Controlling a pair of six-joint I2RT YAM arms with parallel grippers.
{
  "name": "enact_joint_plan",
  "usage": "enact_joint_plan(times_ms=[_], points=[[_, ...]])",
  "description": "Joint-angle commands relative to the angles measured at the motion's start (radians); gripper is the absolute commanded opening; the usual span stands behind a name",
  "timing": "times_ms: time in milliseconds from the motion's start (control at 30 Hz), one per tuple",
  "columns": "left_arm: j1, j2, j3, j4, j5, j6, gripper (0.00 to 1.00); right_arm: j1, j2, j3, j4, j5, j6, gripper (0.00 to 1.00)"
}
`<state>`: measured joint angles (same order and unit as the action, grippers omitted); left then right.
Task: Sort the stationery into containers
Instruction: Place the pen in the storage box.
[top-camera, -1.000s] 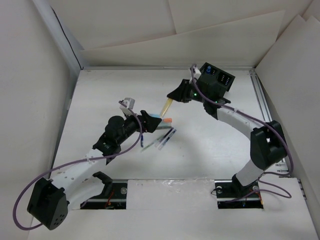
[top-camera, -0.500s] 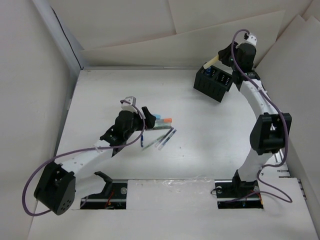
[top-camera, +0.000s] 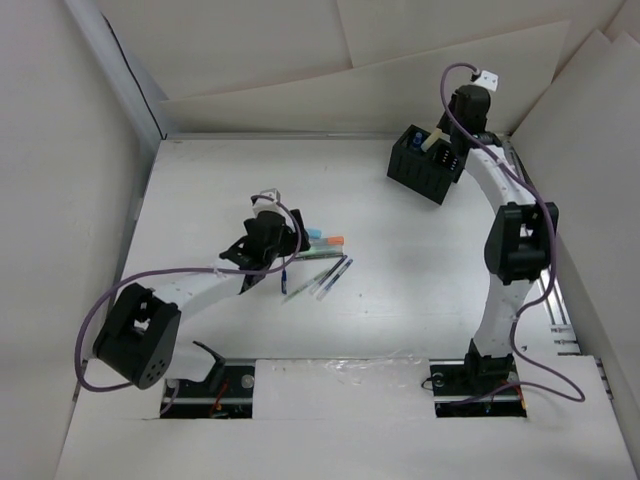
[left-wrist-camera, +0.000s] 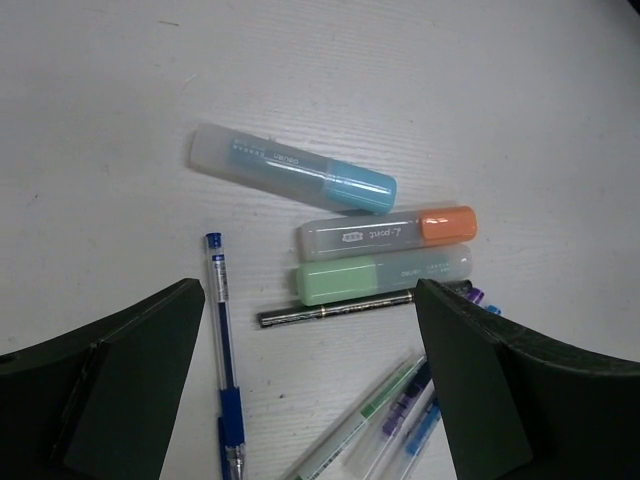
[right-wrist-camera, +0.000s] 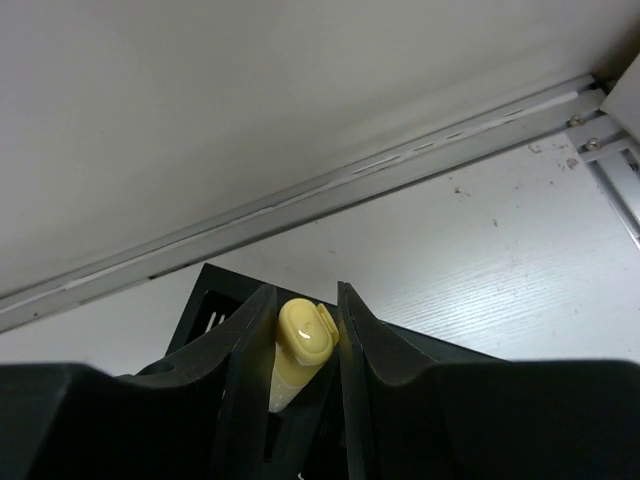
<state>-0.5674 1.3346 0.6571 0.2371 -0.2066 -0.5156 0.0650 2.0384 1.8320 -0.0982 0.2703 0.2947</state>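
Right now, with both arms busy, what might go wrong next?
1. The right gripper holds the yellow marker tilted over the black organiser box. If it is released off-centre, it could catch the rim and fall outside.
2. The left gripper hangs open over crowded pens. The green highlighter, orange-capped marker and thin dark pen seem to touch, so closing might grab two or scatter them.

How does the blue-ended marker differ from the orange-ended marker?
The blue-ended marker has a blue end, the orange-ended marker an orange one. The blue-ended marker lies apart; the orange-ended marker lies against the green marker. Both lie flat on the table.
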Motion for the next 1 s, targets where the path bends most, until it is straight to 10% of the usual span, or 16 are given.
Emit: enact_joint_plan(times_ms=[0, 233, 367, 600, 767, 967], points=[[0.001, 0.015, 0.059, -0.004, -0.054, 0.019, 0.84, 0.018, 0.002, 0.070, 0.009, 0.084, -0.062, 0.07], [0.001, 0.077, 0.093, -0.033, -0.105, 0.028, 0.84, 0.074, 0.031, 0.070, 0.009, 0.116, -0.103, 0.12], [0.001, 0.127, 0.116, -0.051, -0.129, 0.019, 0.84, 0.094, 0.042, 0.070, 0.009, 0.116, -0.103, 0.42], [0.001, 0.166, 0.159, -0.071, -0.149, -0.029, 0.82, 0.125, -0.076, 0.006, 0.009, 0.093, -0.103, 0.66], [0.001, 0.198, 0.193, -0.071, -0.139, -0.054, 0.71, 0.125, -0.236, -0.120, 0.009, 0.064, -0.037, 0.71], [0.001, 0.247, 0.242, -0.097, -0.139, -0.099, 0.34, 0.156, -0.457, -0.381, 0.046, -0.040, 0.029, 0.71]])
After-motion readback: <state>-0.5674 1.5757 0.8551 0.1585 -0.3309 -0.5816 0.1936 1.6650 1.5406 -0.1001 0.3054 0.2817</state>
